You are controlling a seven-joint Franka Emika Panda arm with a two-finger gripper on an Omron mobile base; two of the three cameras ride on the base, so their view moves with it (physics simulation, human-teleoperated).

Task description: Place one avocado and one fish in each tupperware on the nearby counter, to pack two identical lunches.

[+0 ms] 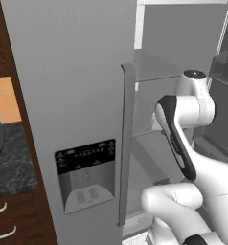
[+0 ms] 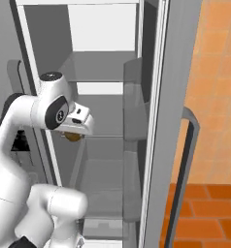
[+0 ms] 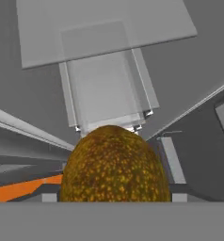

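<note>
The arm reaches into the open fridge [image 2: 107, 72], its hand level with a middle shelf [image 2: 107, 131]. In the right base view a small brown-olive avocado [image 2: 72, 137] sits just under the hand, right at the gripper [image 2: 74, 134]. In the hand view the same avocado [image 3: 115, 164] looms large at the bottom — speckled brown and yellow, egg-shaped, close against the camera. The finger tips are hidden behind it, so I cannot tell for sure whether the jaws grip it, though they stand fairly wide and the fruit lies between them. Beyond the avocado the hand view looks down on grey fridge shelves and a clear drawer [image 3: 107, 89]. In the left base view the closed fridge door [image 1: 73, 110] with its dispenser [image 1: 85, 174] stands beside a strip of dark marbled counter [image 1: 10, 162] over brown drawers.
</note>
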